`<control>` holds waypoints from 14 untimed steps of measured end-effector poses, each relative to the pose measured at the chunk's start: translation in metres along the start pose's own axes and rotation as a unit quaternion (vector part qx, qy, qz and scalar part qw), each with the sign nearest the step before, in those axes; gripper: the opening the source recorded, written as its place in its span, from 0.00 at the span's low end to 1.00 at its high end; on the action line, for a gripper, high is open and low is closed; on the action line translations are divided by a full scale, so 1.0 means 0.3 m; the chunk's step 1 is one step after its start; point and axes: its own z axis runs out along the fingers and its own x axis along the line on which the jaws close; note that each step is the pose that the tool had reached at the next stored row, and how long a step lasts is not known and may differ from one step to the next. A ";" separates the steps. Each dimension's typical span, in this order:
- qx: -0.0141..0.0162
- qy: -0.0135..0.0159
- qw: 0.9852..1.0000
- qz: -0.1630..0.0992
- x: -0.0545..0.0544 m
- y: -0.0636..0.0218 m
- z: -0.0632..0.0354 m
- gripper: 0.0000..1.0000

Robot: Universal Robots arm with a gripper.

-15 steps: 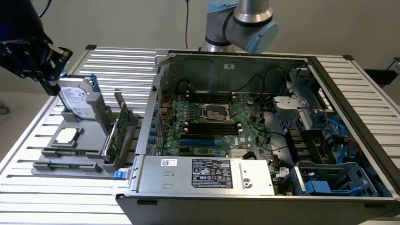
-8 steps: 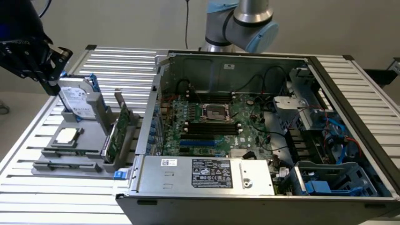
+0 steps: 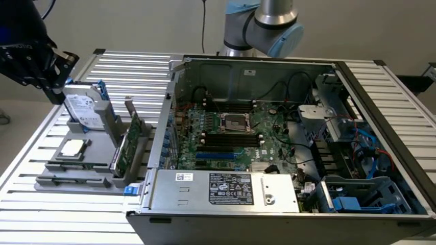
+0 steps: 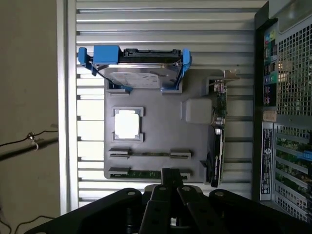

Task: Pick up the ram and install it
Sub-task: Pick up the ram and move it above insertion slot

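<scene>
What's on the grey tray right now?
Hard drive, CPU, expansion card standing on edge, and ram in its slot. The gripper covers part of the ram and the tray edge beside it.

Open computer case (image 3: 259,71) beside grey tray (image 3: 95,159); hard drive (image 3: 85,107) upright.
</scene>
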 end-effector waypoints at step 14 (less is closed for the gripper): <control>0.002 0.004 0.992 -0.127 0.000 0.000 0.015 0.11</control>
